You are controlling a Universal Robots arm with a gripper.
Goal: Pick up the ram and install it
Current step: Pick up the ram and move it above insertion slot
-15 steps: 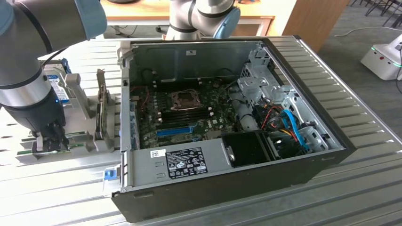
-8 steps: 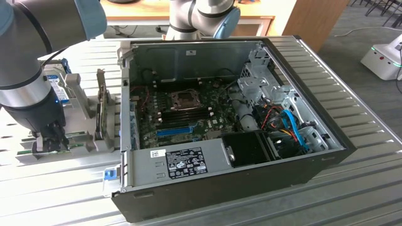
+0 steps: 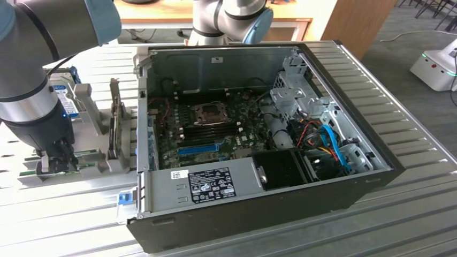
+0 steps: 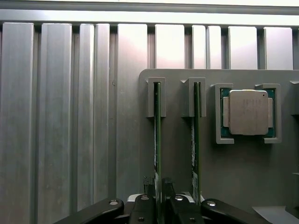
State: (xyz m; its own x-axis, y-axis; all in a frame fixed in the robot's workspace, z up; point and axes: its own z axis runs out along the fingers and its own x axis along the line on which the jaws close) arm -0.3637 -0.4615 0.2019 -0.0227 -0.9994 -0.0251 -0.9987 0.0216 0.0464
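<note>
Two green ram sticks stand on edge in slots of a grey holder (image 4: 233, 163). My gripper (image 4: 158, 184) is shut on one ram (image 4: 157, 130), with a dark finger pressed to each face near its end. The second ram (image 4: 196, 135) stands parallel beside it, untouched. In the exterior view my gripper (image 3: 55, 163) is low over the holder (image 3: 93, 166) at the exterior view's left, outside the open computer case (image 3: 321, 176). The black memory slots (image 3: 214, 128) lie in the middle of the motherboard, beside the processor socket (image 3: 209, 112).
A processor chip (image 4: 248, 112) sits in a pocket of the holder beside the sticks. A blue expansion slot (image 3: 196, 149) lies on the board. Cables (image 3: 332, 144) and drive cages (image 3: 296, 88) crowd the case's right side. The table (image 3: 400, 225) is ribbed metal.
</note>
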